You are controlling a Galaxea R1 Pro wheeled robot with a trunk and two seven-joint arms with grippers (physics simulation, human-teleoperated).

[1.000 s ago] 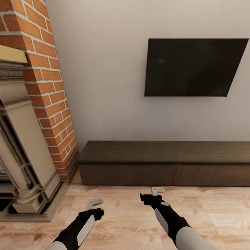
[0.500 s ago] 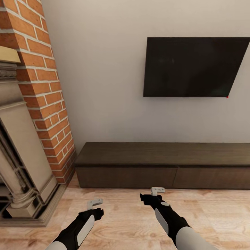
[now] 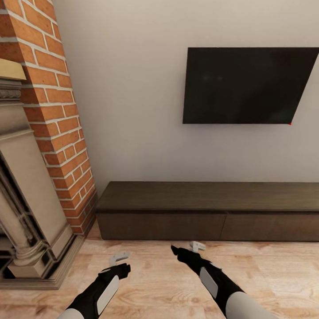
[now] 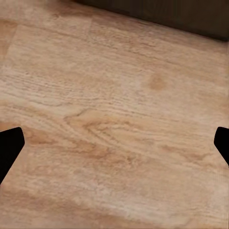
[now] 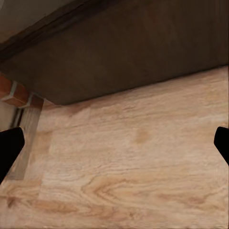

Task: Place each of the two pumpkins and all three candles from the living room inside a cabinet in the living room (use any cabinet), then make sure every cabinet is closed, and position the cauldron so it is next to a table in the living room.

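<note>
Both grippers, left (image 3: 118, 258) and right (image 3: 195, 246), hang spread and empty over grainy pale wood floor (image 3: 159, 274) before the long, flat-fronted dark cabinet (image 3: 208, 212).

— Where's the cabinet (image 3: 208, 212)?
— Across the lower middle of the frame, against the wall: long, low, dark brown.
— Drawers?
— Two flat fronts, flush and apparently closed; top bare.
</note>
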